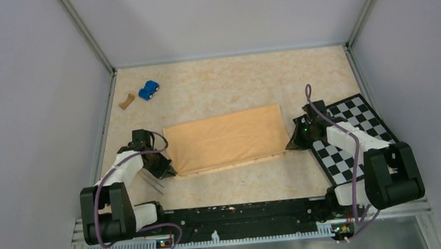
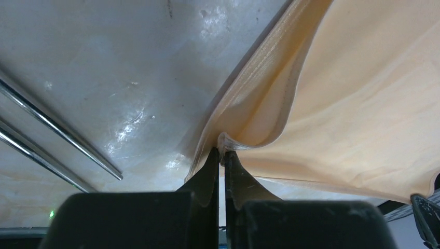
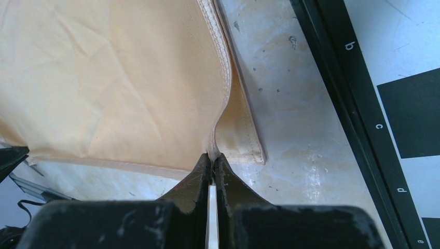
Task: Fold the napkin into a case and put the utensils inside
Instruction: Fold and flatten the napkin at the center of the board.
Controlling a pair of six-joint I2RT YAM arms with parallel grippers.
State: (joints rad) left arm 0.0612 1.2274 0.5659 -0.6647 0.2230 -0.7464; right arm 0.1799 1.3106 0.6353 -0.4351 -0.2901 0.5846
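My left pincer (image 2: pixel 222 150) and right pincer (image 3: pixel 211 155) each pinch tight on a near corner of the napkin (image 1: pixel 225 139). It looks folded over once; no case yet, and the utensils (image 2: pixel 57 129) lie outside on the worktop (image 1: pixel 232 81).

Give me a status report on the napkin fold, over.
Left gripper shut on napkin, near-left corner; right gripper shut on near-right corner. Napkin doubled over, flat. Utensils on table by left gripper, not in yet. Nothing in the way.

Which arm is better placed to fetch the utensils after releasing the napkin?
Left. The utensils lie beside the left pincer; the right pincer is at the far end of the napkin, by the checkerboard.
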